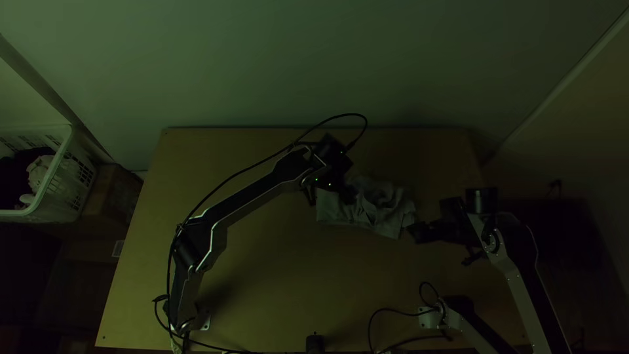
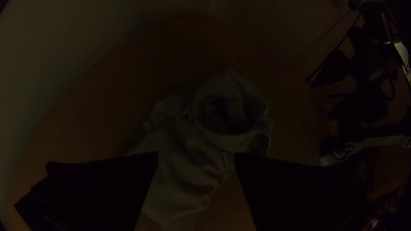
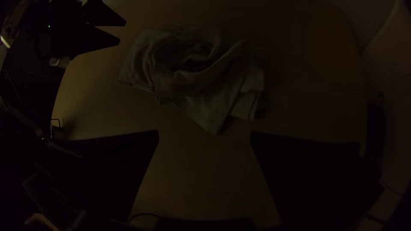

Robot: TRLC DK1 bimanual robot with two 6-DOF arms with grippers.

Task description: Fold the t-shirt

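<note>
My left jaws: parted, over the t-shirt (image 1: 386, 221), spaced presumably to take cloth. My right jaws: parted, holding nothing, beside it, probably stationed for its other end. T-shirt: bunched on the tabletop (image 1: 262, 282), round opening upward; near the middle, perhaps so both jaws can reach and spread it. Basket (image 1: 60, 196): beyond the tabletop's left edge, containing clothes (image 1: 38, 172).
</note>
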